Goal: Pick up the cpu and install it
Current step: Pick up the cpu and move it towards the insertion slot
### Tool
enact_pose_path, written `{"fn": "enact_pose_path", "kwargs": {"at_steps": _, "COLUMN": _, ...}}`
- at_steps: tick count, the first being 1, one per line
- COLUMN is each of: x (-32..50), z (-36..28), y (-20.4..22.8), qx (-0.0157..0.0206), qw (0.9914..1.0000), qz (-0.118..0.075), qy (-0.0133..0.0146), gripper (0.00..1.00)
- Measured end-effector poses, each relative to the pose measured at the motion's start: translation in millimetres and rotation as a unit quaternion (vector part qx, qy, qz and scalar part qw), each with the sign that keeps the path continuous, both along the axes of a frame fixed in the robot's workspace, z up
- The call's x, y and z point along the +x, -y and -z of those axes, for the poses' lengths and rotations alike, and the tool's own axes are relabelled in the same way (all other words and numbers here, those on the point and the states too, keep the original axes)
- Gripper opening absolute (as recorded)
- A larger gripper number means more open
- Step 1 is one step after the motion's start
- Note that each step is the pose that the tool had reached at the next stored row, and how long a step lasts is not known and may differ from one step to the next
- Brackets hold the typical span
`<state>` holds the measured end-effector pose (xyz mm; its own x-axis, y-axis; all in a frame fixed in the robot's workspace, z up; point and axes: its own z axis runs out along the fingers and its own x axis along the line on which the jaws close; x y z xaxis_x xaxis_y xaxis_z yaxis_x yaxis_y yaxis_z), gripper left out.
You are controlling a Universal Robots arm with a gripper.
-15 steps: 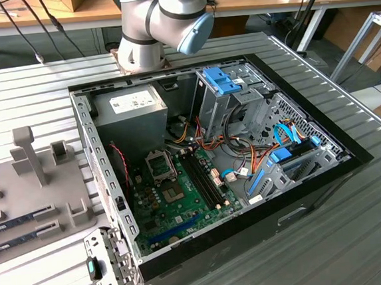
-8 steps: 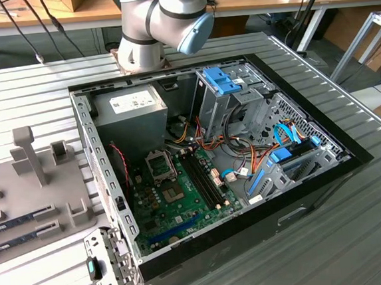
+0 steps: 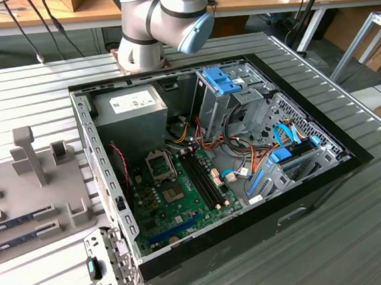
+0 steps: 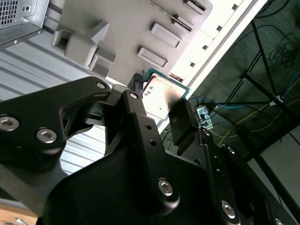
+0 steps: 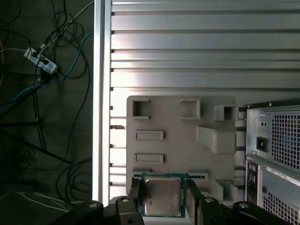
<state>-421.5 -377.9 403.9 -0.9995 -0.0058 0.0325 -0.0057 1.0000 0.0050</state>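
The end effector (image 4: pixel 158 105) filled the foreground in both wrist views, its black linkages bolted together and its fingers (image 5: pixel 135 190) clenched on two opposite edges of the cpu (image 5: pixel 162 196). The cpu's silver-grey top with its thin green rim faced the cameras. It was held off the surface, with the grey holder tray (image 5: pixel 180 122) and the ribbed bench (image 5: pixel 187 47) behind it. The perforated outer wall of the computer case (image 5: pixel 276 140) stood just beside the tray.

In the exterior view, the open case (image 3: pixel 302 199) lay on the bench with the robot arm (image 3: pixel 159 18) at its twelve o'clock and the tray (image 3: pixel 43 215) at its nine o'clock. Inside, the green motherboard (image 3: pixel 183 206) carried the square cpu socket (image 3: pixel 160 165), with the memory slots (image 3: pixel 203 178) at the socket's three o'clock. The cpu was well apart from that socket.
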Motion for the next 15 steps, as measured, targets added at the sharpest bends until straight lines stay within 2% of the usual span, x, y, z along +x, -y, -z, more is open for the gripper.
{"fn": "enact_pose_path", "kwargs": {"at_steps": 1, "x": 2.6, "z": 0.1, "y": 0.0, "qx": 0.0000, "qw": 1.00000, "qz": 0.000, "qy": 0.0000, "gripper": 0.47}}
{"fn": "enact_pose_path", "kwargs": {"at_steps": 4, "x": 18.3, "z": 0.0, "y": 0.0, "qx": 0.0000, "qw": 1.00000, "qz": 0.000, "qy": 0.0000, "gripper": 0.47}}
{"fn": "enact_pose_path", "kwargs": {"at_steps": 15, "x": 29.0, "z": 0.0, "y": 0.0, "qx": 0.0000, "qw": 1.00000, "qz": 0.000, "qy": 0.0000, "gripper": 0.47}}
